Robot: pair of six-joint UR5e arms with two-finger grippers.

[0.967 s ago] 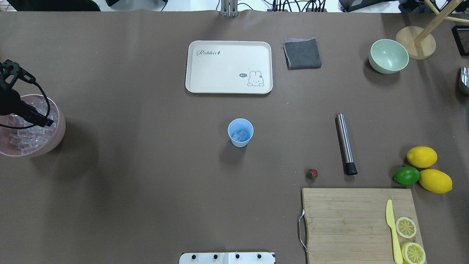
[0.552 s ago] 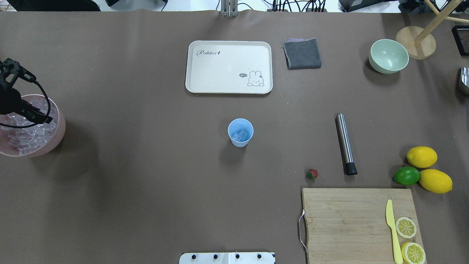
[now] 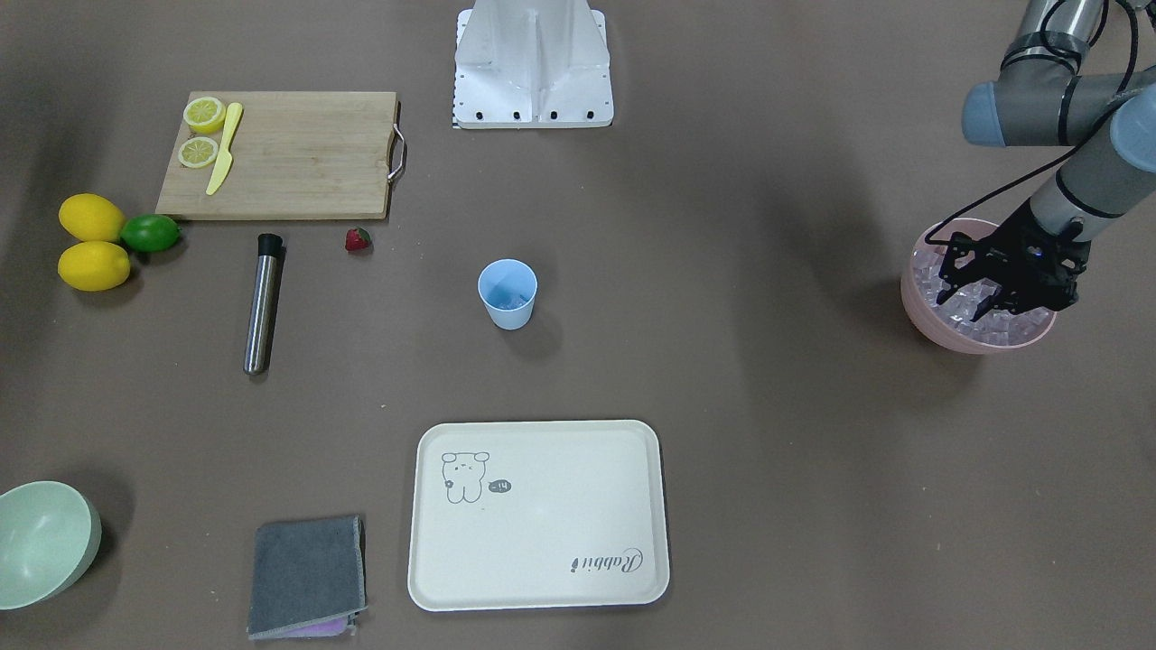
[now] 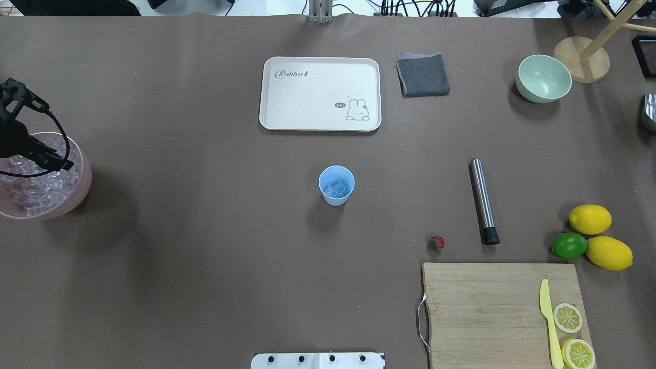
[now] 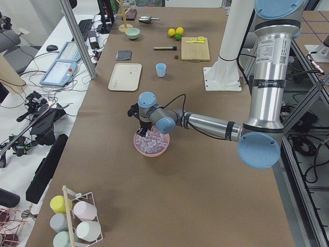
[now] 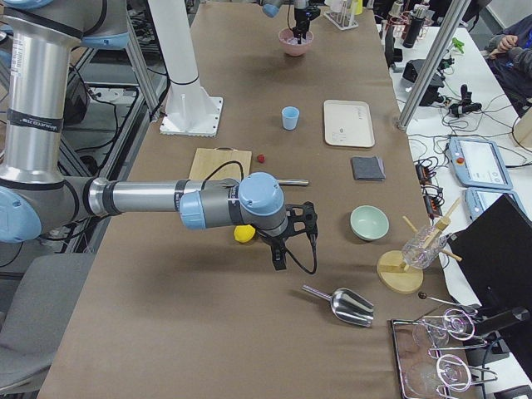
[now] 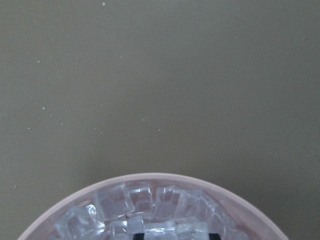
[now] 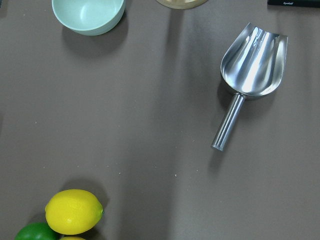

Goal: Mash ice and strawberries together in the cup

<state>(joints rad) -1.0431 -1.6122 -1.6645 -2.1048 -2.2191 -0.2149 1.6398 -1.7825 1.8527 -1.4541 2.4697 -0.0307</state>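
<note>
The light-blue cup point(image 4: 336, 185) stands upright mid-table with a few ice cubes point(image 4: 334, 190) in it. The strawberry point(image 4: 436, 243) lies on the table to the cup's right, near the cutting board. My left gripper point(image 3: 968, 296) has closed on an ice cube, with its fingers down among the ice point(image 3: 1002, 327) in the pink bowl point(image 3: 975, 341) at the table's left end. The left wrist view shows the bowl's rim point(image 7: 165, 177) and its ice point(image 7: 150, 205). My right gripper point(image 6: 278, 259) hangs over bare table at the far right, seen only from the side, so I cannot tell whether it is open or shut.
A steel muddler point(image 4: 482, 200) lies right of the cup. A cream tray point(image 4: 320, 93), grey cloth point(image 4: 423, 75) and pale green bowl point(image 4: 543, 78) sit at the back. Two lemons point(image 4: 590, 219), a lime point(image 4: 569, 246) and a cutting board point(image 4: 487, 307) are front right. A metal scoop point(image 8: 252, 60) lies under the right wrist.
My left gripper has shifted slightly toward the far side and left over the pink bowl. Nothing else has moved.
</note>
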